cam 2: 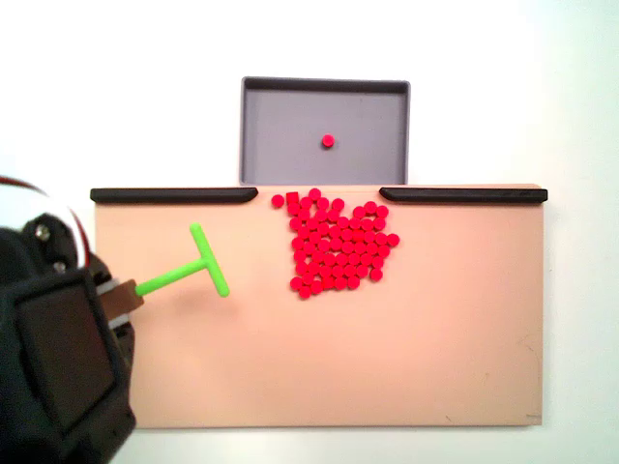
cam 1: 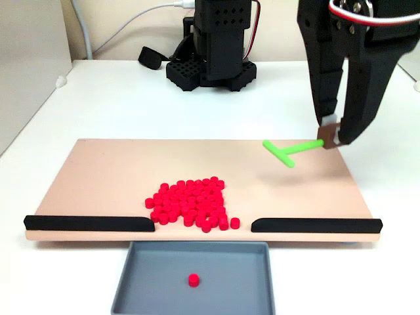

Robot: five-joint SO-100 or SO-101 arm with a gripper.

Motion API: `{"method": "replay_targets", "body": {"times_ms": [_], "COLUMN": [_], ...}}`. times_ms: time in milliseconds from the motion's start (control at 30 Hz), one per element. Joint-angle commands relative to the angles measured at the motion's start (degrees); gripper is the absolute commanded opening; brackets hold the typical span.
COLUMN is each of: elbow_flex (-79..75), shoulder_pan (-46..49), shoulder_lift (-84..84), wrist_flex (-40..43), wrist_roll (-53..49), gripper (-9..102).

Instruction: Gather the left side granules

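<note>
A heap of red granules (cam 1: pixel 190 203) lies on the peach board (cam 1: pixel 98 170) close to the gap between its two black rails; in the overhead fixed view the granules (cam 2: pixel 338 246) sit just below that gap. One stray pellet (cam 1: pixel 193 279) rests in the grey tray (cam 1: pixel 151 289). My gripper (cam 1: pixel 333 134) hovers over the board's far right corner, shut on the brown handle end of the green T-shaped stick (cam 1: pixel 289 149). The stick's crossbar points toward the heap, well apart from it. From above, the gripper (cam 2: pixel 121 302) is at the board's left edge, holding the stick (cam 2: pixel 189 271).
Black rails (cam 1: pixel 85 223) (cam 1: pixel 315 225) line the board's front edge on both sides of the gap. The arm's black base (cam 1: pixel 210 65) and a white cable stand on the white table behind the board. The tray (cam 2: pixel 280 155) adjoins the gap.
</note>
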Motion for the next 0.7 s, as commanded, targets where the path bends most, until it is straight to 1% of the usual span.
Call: {"method": "replay_targets", "body": {"times_ms": [0, 200, 367, 667], "elbow_flex": [8.09, 22.41, 28.92, 30.85], "shoulder_pan": [-0.26, 2.55, 6.68, 13.8], "shoulder_lift": [10.55, 24.52, 31.82, 33.93], "wrist_flex": [0.26, 0.26, 0.26, 0.26], "wrist_roll": [-10.2, -32.26, -47.64, -65.04], "gripper": [0, 0, 0, 0]}}
